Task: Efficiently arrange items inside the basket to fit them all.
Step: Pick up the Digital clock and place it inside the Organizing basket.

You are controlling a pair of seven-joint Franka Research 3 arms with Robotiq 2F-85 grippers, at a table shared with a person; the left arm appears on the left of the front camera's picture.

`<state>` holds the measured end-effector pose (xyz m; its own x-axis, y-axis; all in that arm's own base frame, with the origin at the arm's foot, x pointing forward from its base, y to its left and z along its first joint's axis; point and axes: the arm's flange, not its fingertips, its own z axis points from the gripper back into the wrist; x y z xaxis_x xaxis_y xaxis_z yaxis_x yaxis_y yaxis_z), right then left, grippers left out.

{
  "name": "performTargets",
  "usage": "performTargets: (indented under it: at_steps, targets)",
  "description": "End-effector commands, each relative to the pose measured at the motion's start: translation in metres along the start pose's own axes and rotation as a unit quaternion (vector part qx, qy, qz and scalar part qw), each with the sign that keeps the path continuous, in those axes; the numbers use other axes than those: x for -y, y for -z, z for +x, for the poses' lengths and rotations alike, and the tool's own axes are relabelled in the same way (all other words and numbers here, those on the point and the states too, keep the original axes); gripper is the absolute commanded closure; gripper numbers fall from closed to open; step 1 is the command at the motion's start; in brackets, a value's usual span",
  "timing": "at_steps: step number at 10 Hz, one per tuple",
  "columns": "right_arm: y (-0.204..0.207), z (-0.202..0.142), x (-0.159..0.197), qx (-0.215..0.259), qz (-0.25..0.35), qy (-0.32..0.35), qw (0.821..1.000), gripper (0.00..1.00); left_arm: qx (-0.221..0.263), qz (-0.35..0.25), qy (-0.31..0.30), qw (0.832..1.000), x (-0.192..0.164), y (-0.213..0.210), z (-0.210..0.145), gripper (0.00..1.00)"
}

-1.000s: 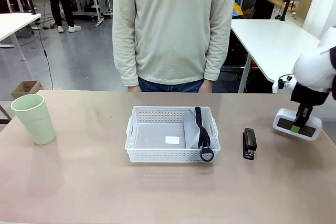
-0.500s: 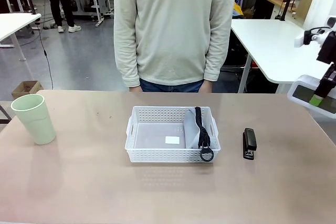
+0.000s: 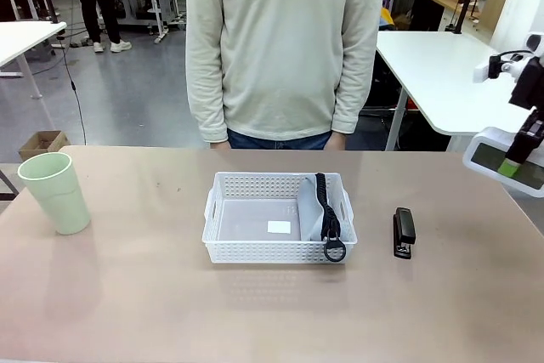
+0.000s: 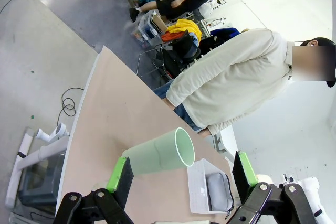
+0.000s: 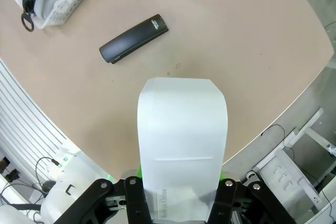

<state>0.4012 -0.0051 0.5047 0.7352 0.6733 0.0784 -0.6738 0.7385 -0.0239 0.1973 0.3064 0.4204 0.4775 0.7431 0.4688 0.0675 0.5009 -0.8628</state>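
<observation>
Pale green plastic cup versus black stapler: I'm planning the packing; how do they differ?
The pale green plastic cup stands upright near the left end of the table; the black stapler lies flat just right of the white perforated basket. The cup is round and tall; the stapler long and low. Both sit on the table, outside the basket.

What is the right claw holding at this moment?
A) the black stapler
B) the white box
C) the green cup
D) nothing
B: the right claw is closed on the white box, raised above the table, where the stapler lies.
</observation>
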Motion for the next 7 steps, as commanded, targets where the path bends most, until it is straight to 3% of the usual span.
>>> performTargets:
  at_steps: [1,3,4,5,7]
  targets:
    - [-0.022,0.024,-0.023,0.009,-0.007,0.006,1.0,0.5,0.01,-0.01,0.012,1.0,-0.001,0.002,0.0,0.0]
    - [-0.044,0.059,-0.089,0.019,0.045,0.051,0.997,0.5,0.01,-0.01,0.012,1.0,-0.001,0.002,0.0,0.0]
    - [-0.044,0.089,-0.14,0.005,0.054,0.077,0.996,0.5,0.01,-0.01,0.012,1.0,-0.001,0.002,0.0,0.0]
    - [-0.035,0.119,-0.185,-0.003,0.044,0.089,0.995,0.5,0.01,-0.01,0.012,1.0,-0.001,0.002,0.0,0.0]
    - [-0.021,0.178,-0.262,0.024,0.035,0.099,0.994,0.5,0.01,-0.01,0.012,1.0,-0.001,0.002,0.0,0.0]
